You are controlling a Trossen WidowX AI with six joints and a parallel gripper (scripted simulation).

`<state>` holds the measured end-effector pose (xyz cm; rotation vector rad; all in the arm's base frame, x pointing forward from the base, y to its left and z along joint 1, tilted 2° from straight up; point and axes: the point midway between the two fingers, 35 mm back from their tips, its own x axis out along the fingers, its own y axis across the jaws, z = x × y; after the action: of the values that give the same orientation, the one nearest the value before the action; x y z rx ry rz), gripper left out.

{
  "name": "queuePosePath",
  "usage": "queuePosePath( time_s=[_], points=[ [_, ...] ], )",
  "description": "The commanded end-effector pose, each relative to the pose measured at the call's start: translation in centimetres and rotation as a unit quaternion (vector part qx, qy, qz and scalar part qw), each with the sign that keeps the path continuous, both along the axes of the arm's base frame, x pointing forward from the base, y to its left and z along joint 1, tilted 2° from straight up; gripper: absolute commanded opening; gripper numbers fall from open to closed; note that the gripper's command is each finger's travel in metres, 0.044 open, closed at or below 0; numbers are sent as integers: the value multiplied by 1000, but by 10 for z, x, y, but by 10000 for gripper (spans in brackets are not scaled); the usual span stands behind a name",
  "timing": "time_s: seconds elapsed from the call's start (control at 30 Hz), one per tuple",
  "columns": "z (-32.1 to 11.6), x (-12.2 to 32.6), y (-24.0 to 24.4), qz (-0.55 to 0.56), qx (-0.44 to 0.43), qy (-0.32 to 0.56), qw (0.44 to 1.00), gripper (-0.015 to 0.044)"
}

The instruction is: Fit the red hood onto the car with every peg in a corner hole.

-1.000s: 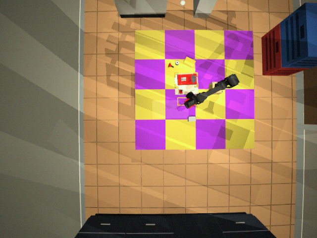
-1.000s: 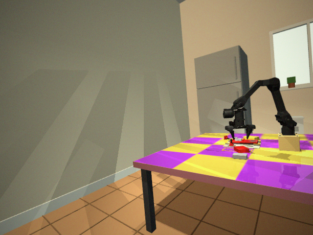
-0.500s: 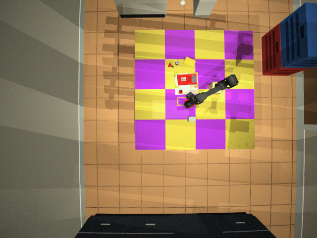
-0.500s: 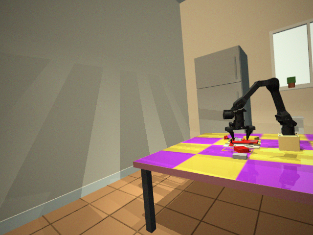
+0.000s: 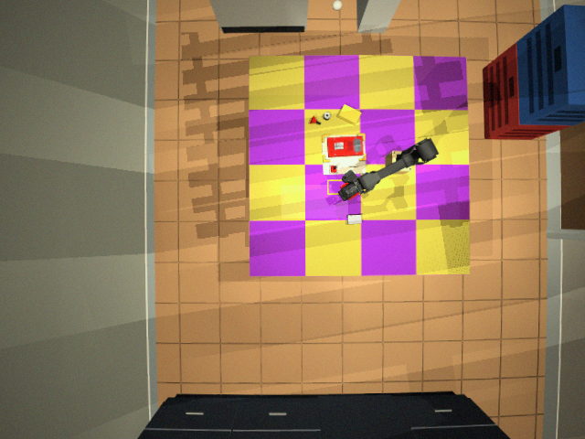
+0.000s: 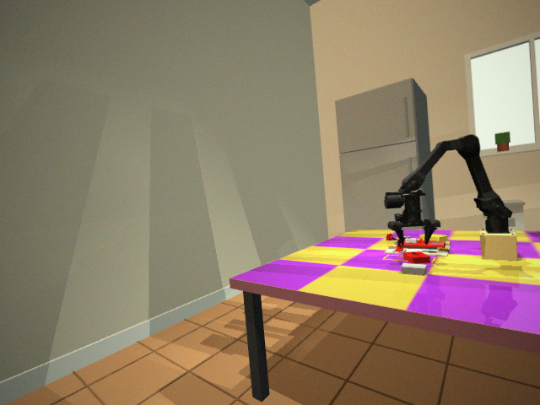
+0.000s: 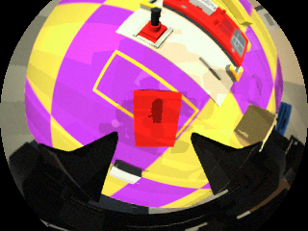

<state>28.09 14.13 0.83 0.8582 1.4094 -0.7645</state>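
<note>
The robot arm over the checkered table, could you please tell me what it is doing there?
The arm has its open gripper above the red hood, apparently about to pick it up. Nothing is held; the hood lies on the table, partly across a yellow outline. The toy car chassis sits in its jig beside it, and the hood is not fitted yet.
</note>
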Motion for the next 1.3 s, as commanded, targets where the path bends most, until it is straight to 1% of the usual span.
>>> queuePosePath(
  time_s=[0.0,1.27],
  points=[
    [-9,-2,-1,1,-5,7,1000,440],
    [-36,-2,-1,1,-5,7,1000,440]
  ],
)
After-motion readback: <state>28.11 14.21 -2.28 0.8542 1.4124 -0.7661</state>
